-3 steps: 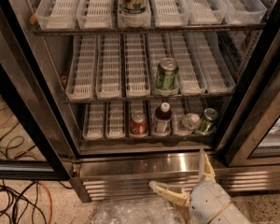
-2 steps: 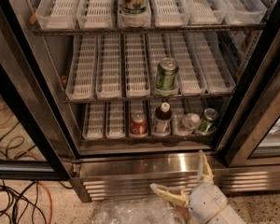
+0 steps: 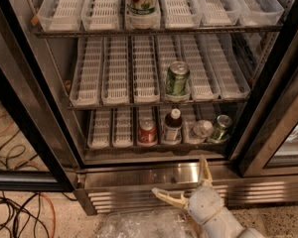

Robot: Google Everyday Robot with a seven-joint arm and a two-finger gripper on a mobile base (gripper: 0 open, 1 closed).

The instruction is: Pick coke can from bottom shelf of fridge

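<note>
The fridge (image 3: pixel 154 175) stands open in front of me, with three racks of white slotted trays. The coke can (image 3: pixel 147 132), red with a silver top, stands upright at the front of the bottom shelf (image 3: pixel 111 130), left of the middle. My gripper (image 3: pixel 182 178) is low in the frame, in front of the fridge's steel base, below and to the right of the coke can. Its two pale fingers (image 3: pixel 204 170) are spread wide apart and hold nothing.
On the bottom shelf, right of the coke can, stand a dark bottle with a white cap (image 3: pixel 173 126), a clear container (image 3: pixel 201 131) and a green can (image 3: pixel 220 128). A green can (image 3: pixel 177 79) stands on the middle shelf. Cables (image 3: pixel 15 212) lie on the floor at left. Crumpled plastic (image 3: pixel 139 224) lies below.
The gripper has shifted noticeably; the fridge's contents have not moved.
</note>
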